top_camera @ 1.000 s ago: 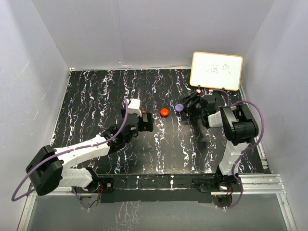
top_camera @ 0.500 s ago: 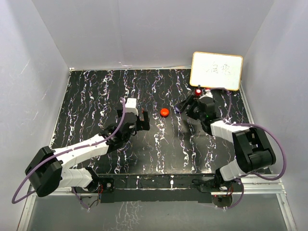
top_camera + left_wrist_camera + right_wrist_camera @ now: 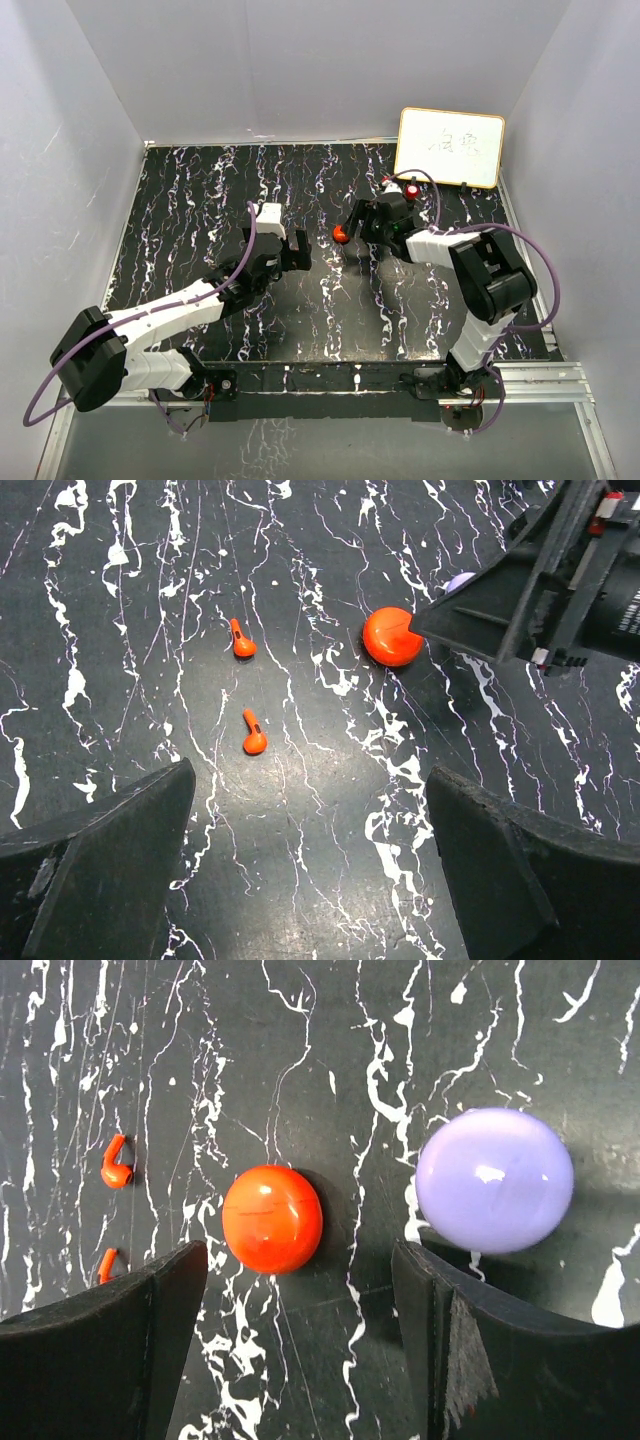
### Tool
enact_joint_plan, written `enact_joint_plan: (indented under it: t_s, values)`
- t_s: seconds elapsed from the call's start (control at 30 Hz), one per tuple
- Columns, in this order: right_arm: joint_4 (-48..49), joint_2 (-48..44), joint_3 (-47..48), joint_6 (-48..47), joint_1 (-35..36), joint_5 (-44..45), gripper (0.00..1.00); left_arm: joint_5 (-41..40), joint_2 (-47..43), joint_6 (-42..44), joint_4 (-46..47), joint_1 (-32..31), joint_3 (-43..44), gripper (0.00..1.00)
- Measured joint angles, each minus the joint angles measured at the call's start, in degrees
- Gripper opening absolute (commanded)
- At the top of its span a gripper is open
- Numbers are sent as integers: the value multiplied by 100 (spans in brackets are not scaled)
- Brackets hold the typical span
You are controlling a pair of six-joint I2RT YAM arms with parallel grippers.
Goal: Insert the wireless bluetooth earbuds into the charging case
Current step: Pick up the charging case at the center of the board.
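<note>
The right gripper [image 3: 297, 1280] hangs half open and empty over the black white-veined table [image 3: 330, 1020]. A glossy round red charging case [image 3: 271, 1218] sits just ahead of its fingers, with a round pale purple case [image 3: 494, 1180] beside it. The left gripper [image 3: 310, 780] is wide open and holds nothing. Two tiny red plastic earbuds [image 3: 253, 735] lie on the table before it, apart from the red case.

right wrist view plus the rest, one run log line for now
left pincer: open, red earbuds loose ahead | right pincer: open, red case at fingertips, not gripped | purple case beside it
</note>
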Motion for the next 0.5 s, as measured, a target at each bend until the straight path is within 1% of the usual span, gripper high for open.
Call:
enact_joint_plan:
  t_s: [0.3, 0.5]
  values:
    - [-28, 542, 498, -173, 186, 72, 71, 0, 4, 2, 2, 55, 0, 99]
    - [-31, 643, 608, -175, 352, 68, 70, 61, 76, -7, -11, 192, 0, 99]
